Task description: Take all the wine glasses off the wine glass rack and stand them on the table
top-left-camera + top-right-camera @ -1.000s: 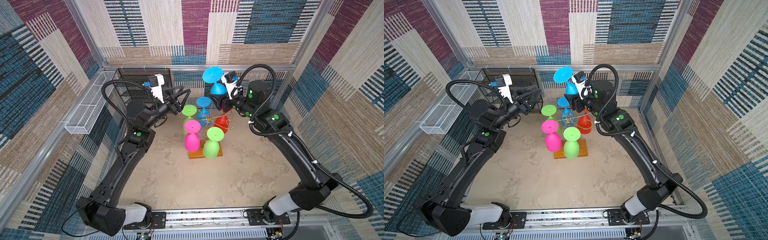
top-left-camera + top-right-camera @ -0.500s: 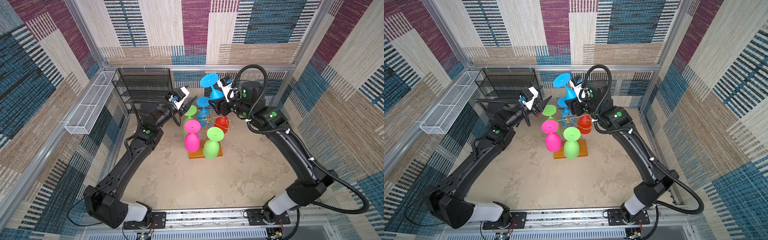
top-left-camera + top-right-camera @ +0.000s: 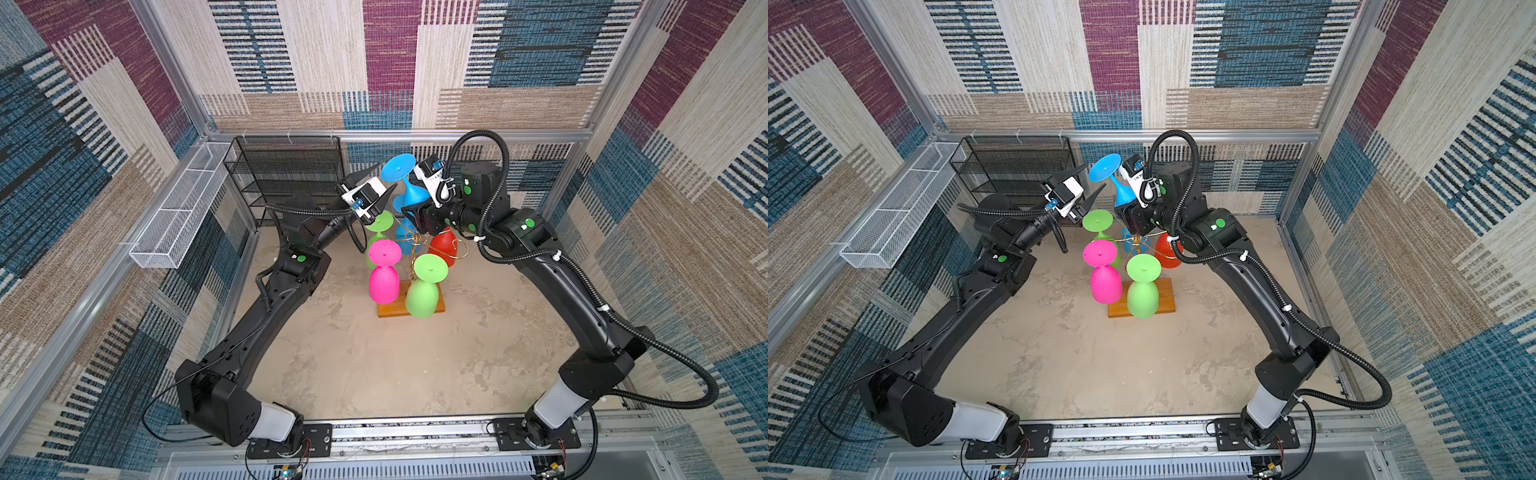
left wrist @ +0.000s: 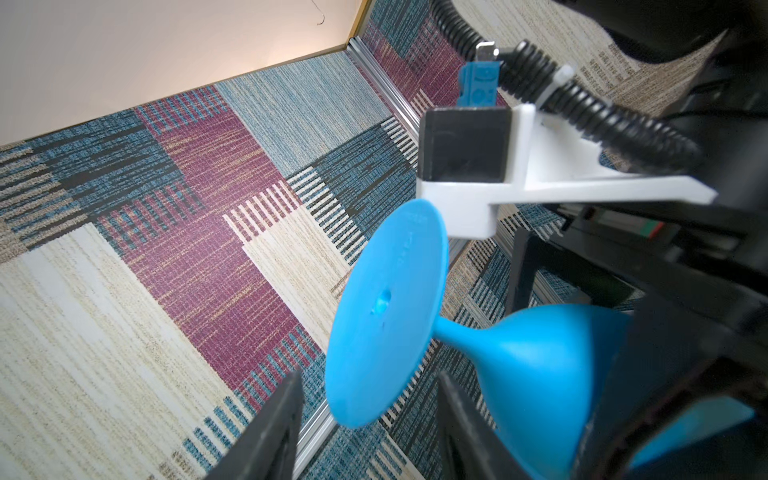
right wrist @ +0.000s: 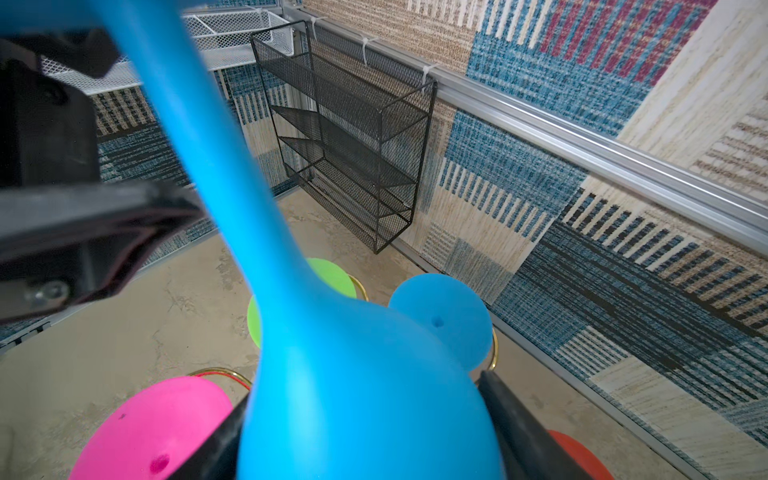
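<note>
A blue wine glass (image 3: pixel 409 195) (image 3: pixel 1121 193) is held clear above the gold wire wine glass rack (image 3: pixel 415 242), foot tilted up and to the left. My right gripper (image 3: pixel 412 210) (image 5: pixel 361 415) is shut on its bowl (image 5: pixel 365 395). My left gripper (image 3: pixel 387 175) (image 4: pixel 368 382) is open beside the glass's round foot (image 4: pixel 386 311), whose edge lies between the fingers without touching them. On the rack, over its wooden base (image 3: pixel 388 311), hang pink (image 3: pixel 383 284), green (image 3: pixel 422 293), red (image 3: pixel 444 247) and another blue glass (image 5: pixel 440 320).
A black mesh shelf unit (image 3: pixel 291 174) stands against the back wall, just behind the left gripper. A long white wire basket (image 3: pixel 183 208) hangs on the left wall. Carpeted walls close in the sandy floor (image 3: pixel 374 365) on three sides.
My left gripper has swung right from in front of the black shelf up to the blue glass's foot. The right gripper has brought the glass slightly left and lower.
</note>
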You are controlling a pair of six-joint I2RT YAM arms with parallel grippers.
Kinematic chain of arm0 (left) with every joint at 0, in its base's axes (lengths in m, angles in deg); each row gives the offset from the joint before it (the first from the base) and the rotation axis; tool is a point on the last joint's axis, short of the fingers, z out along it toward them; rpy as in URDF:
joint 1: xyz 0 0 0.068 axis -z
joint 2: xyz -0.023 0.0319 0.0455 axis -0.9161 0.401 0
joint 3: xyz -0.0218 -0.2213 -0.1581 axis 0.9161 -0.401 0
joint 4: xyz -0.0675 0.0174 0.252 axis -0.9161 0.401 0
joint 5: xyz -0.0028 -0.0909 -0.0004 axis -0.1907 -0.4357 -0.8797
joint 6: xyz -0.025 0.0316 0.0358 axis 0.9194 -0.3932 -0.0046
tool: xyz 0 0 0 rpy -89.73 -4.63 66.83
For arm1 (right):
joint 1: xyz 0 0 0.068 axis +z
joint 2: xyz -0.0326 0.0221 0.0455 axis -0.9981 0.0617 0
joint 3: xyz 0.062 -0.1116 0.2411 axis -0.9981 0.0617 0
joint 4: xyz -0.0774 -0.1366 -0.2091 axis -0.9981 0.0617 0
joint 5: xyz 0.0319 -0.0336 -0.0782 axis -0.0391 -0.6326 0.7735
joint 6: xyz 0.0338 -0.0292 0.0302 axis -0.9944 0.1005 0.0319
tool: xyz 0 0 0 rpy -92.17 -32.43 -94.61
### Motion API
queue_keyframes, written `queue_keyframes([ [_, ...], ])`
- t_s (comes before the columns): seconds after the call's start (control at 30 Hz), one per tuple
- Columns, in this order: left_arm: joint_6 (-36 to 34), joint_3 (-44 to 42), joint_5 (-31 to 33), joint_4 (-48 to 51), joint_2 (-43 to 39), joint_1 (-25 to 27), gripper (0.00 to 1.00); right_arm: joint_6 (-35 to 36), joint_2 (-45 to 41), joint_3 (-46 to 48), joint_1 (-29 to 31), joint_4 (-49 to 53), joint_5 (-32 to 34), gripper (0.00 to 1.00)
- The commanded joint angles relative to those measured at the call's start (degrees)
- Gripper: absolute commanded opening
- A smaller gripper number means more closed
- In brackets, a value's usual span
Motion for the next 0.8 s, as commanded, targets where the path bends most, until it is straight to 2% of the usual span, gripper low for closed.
queue_keyframes([
  [0.0, -2.26, 1.11, -1.32, -3.23, 0.18, 0.03, 0.53, -0.24, 0.47, -0.78, 0.29, 0.27, 0.5, 0.57],
  [0.3, -3.56, 2.36, -3.61, -1.91, 0.76, 0.03, 0.38, -0.34, 0.91, -1.32, 0.71, 0.54, -0.01, 0.56],
  [0.57, -2.53, 2.16, -2.21, -3.73, 1.11, 0.1, 0.25, -0.41, 0.47, -1.32, 0.82, 0.45, -1.44, 0.56],
  [0.67, -2.69, 2.06, -2.15, -3.93, 1.15, 0.07, 0.17, -0.57, 0.45, -1.32, 0.89, 0.54, -1.87, 0.57],
  [0.77, -3.13, 1.64, -1.58, -5.06, 1.11, 0.11, 0.01, -0.84, 0.41, -1.15, 0.91, 0.37, -2.85, 0.61],
])
